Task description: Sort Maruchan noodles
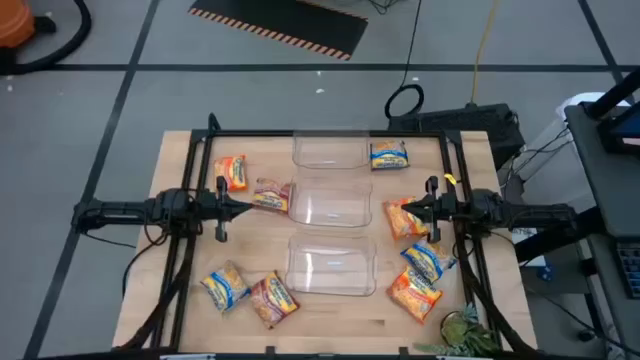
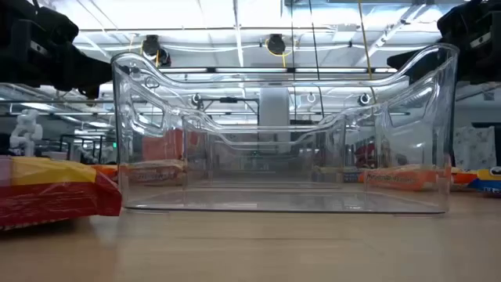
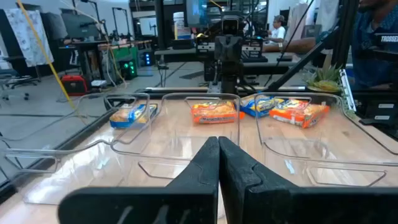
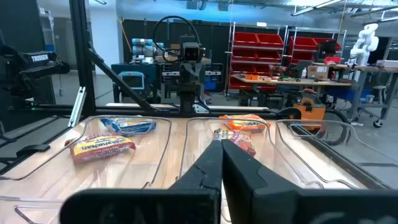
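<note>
Clear plastic bins stand empty in a row down the middle of the desk (image 1: 180, 320): the far bin (image 1: 330, 152), the middle bin (image 1: 330, 205) and the near bin (image 1: 331, 268); by that showing the sorting has not begun, and every packet is left to do.

Eight Maruchan noodles lie loose on the wood around the bins; toward the left edge an orange packet (image 1: 231, 172) and a reddish-brown packet (image 1: 271, 195), the latter just beside the middle bin; near the front-left corner a blue-and-yellow packet (image 1: 224, 287) and a second reddish-brown packet (image 1: 272, 299); by the far bin's right side a blue packet (image 1: 389, 155); along the right edge an orange packet (image 1: 404, 217), another blue-and-yellow packet (image 1: 428, 260) and an orange one (image 1: 414, 294) toward the front.

The left gripper (image 1: 236, 207) hangs over the left side of the desk near the reddish-brown packet, its fingers (image 3: 205, 168) pressed together and holding nothing; the right gripper (image 1: 416, 208) hangs over the orange packet on the right, its fingers (image 4: 210, 165) likewise closed and empty.

Some green leafy thing (image 1: 466, 330) sits at the front-right corner; the black frame rails run along both sides; the bin walls stand between each arm and the far packets, so I judge each arm will best take its own side.
</note>
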